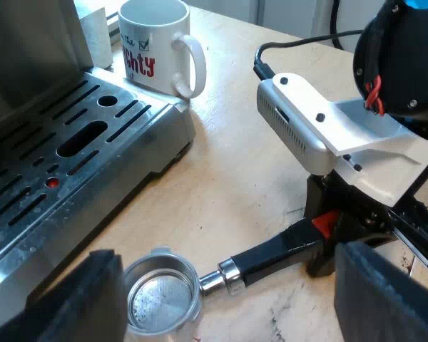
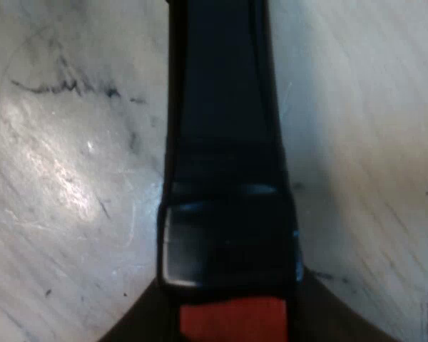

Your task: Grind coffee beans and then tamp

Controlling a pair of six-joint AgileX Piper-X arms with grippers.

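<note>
The metal holder [image 1: 160,299] lies on the wooden table beside the espresso machine's drip tray [image 1: 71,153]. Its basket faces up, and its perforated bottom is bare. My left gripper [image 1: 232,285] hovers open above it, one finger [image 1: 78,303] past the basket and the other [image 1: 385,292] beyond the handle. The dark handle [image 1: 274,258] runs away from the basket to its red end [image 1: 326,225]. My right gripper [image 1: 346,235] sits at that end. In the right wrist view the handle [image 2: 225,142] is close below, and dark fingers [image 2: 132,324] press against both sides of the red end [image 2: 232,320].
A white mug [image 1: 157,44] with red lettering stands on the table by the corner of the drip tray. Bare tabletop [image 1: 228,164] stretches between the machine and the right arm's white housing [image 1: 321,128].
</note>
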